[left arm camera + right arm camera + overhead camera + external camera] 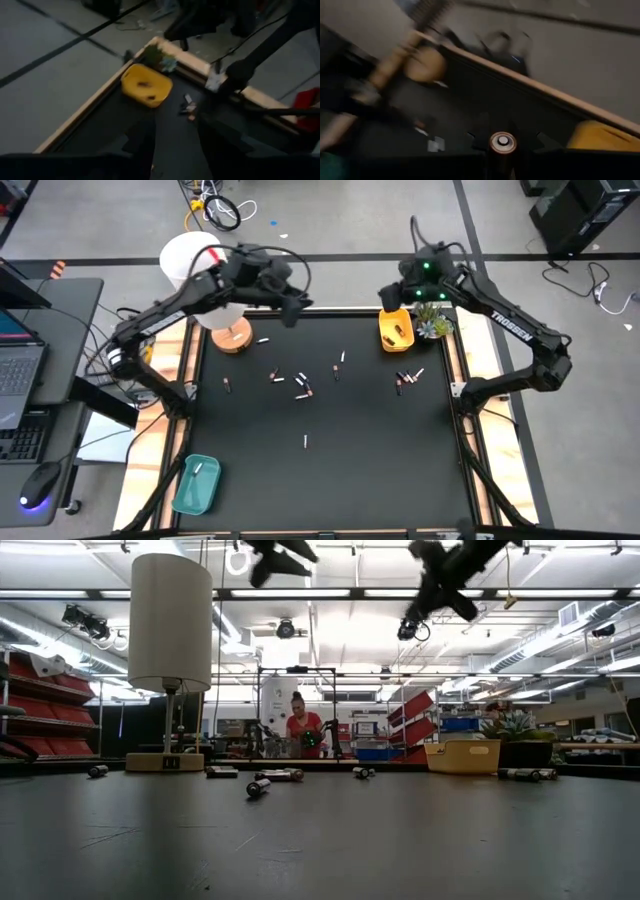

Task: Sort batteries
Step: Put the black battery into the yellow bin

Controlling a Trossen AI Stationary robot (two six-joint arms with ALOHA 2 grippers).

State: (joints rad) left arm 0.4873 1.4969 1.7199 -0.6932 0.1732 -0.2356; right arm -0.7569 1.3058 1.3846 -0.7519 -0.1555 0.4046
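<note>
Your right gripper [502, 150] has its jaws clamped on a battery [502, 142], end-on to the wrist camera, hanging above the yellow tray [395, 329] at the tabletop's [330, 480] far edge. Your left gripper [292, 305] hovers high with its jaws apart and empty; the loose batteries [303, 387] lie scattered mid-tabletop, nearer that arm.

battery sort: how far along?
Early. Done: one battery lies in the teal tray, and something dark lies in the yellow tray. In hand: the right gripper is shut on a battery near the yellow tray; the left gripper is open and empty, raised over the table's far edge. Left: about a dozen loose batteries on the mat.
</note>
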